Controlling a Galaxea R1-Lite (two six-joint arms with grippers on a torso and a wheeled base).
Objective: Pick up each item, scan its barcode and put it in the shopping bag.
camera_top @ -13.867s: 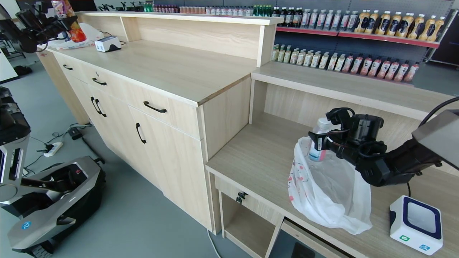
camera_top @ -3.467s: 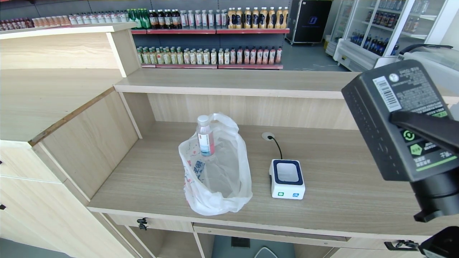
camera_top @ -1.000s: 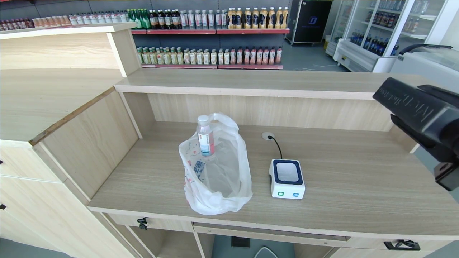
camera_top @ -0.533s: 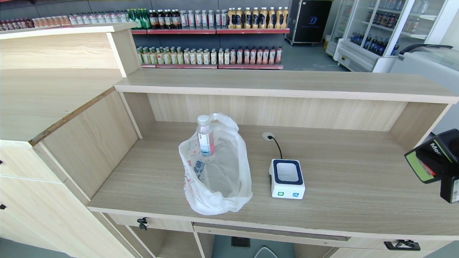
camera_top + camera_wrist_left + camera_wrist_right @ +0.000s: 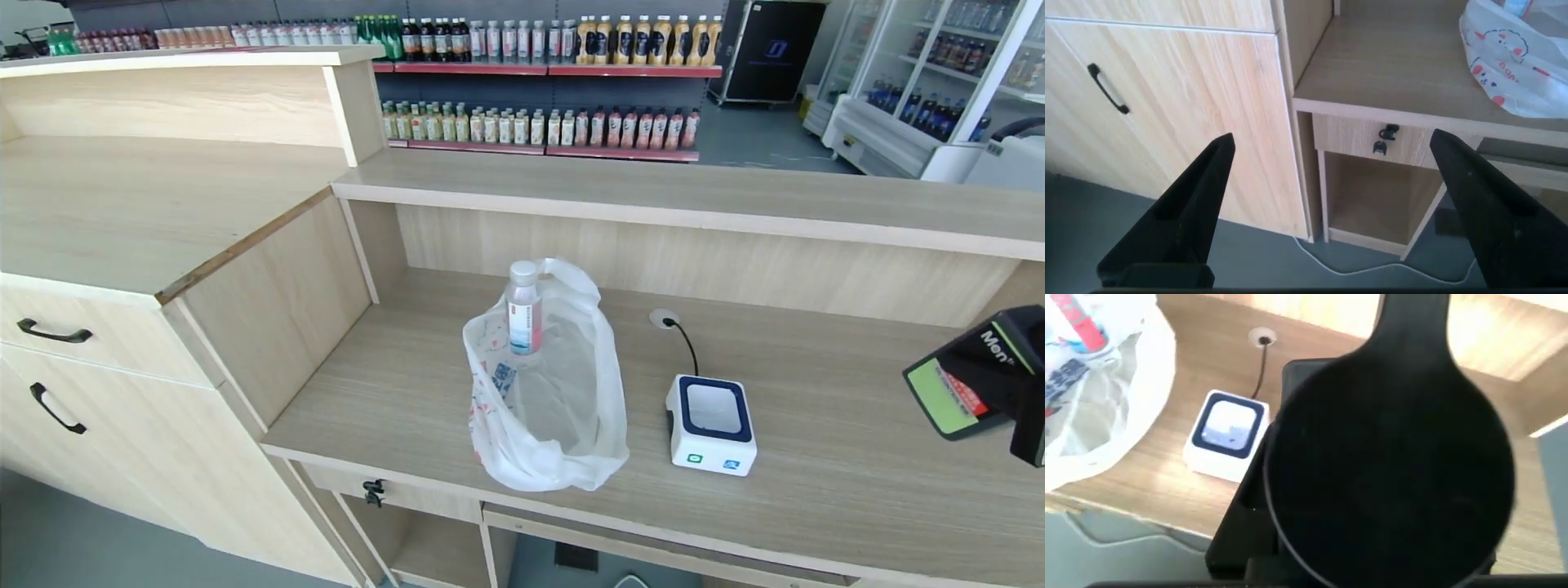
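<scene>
Scan step: black pack (image 5: 971, 380) clamped in the right gripper (image 5: 1372, 457), aloft to the right of the scanner (image 5: 712, 423) and well apart from it.
Left gripper (image 5: 1331, 204) empty, fingers spread wide, low before the counter front. Bottle (image 5: 523, 318) upright in the shopping bag (image 5: 563, 441). Next, probably: barcode face turned toward the scanner window, then over to the bag mouth.

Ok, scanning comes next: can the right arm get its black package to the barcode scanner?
Probably yes: the right gripper holds the black package over bare counter, nothing stands between it and the barcode scanner, and the shopping bag sits beyond it.
</scene>
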